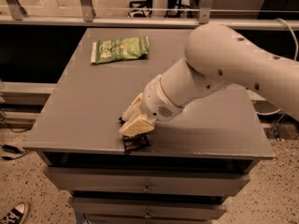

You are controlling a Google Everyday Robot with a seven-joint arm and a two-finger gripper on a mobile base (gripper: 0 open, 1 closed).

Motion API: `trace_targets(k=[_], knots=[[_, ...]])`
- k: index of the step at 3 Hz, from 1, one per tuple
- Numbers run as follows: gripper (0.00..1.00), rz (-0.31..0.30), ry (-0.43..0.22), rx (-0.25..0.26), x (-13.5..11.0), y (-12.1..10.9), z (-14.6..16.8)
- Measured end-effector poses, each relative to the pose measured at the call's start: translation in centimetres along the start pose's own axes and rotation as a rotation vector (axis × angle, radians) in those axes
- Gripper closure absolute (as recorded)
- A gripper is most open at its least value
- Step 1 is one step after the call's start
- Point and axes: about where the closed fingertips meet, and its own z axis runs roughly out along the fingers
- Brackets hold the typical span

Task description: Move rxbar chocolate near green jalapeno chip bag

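The rxbar chocolate (137,143) is a dark wrapper lying near the table's front edge, left of centre. Most of it is hidden under my gripper (135,123), which sits right on top of it at the end of the white arm (219,64). Only the bar's front end and a sliver at its left show. The green jalapeno chip bag (120,49) lies flat at the table's back left, far from the bar and the gripper.
The grey table (84,101) has drawers below its front edge. A metal railing (140,20) runs behind it. A cable (287,29) hangs at the right. A shoe (14,213) is on the floor at the lower left.
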Motion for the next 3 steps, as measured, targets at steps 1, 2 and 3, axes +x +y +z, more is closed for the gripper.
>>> trace_targets(k=[1, 2, 3], knots=[[0.95, 0.000, 0.001, 0.001, 0.0, 0.0, -0.2], [1.00, -0.006, 0.004, -0.001, -0.2, 0.0, -0.4], [1.00, -0.029, 0.010, -0.003, -1.1, -0.3, -1.1]])
